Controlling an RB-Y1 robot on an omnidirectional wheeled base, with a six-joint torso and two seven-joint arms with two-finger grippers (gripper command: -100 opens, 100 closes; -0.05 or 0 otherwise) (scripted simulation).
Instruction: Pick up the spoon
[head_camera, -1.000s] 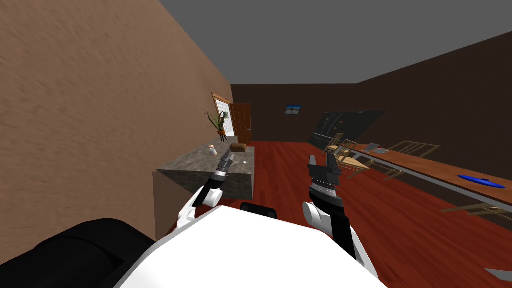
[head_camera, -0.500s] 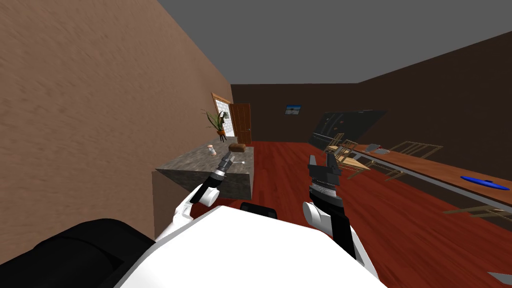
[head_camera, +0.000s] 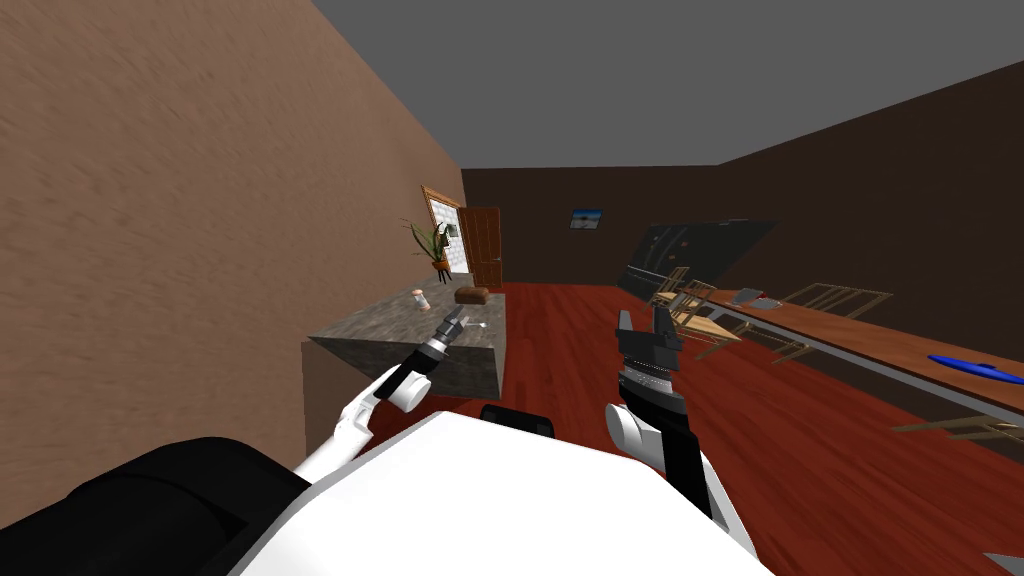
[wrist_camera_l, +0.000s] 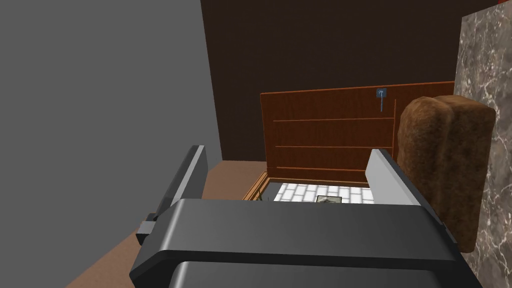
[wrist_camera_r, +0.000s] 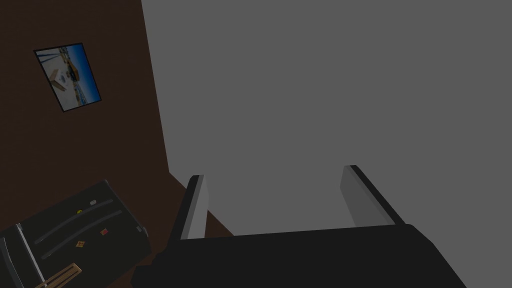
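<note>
Thin pale spoon (head_camera: 480, 324) on marbled counter (head_camera: 385, 328); left gripper (head_camera: 459, 318) and right gripper (head_camera: 643, 319) fingers spread.

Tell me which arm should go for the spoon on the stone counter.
Left. The left gripper is open over the counter, just beside the small pale spoon, near the brown loaf. The right gripper, also open, is raised over the red floor, away from the counter.
</note>
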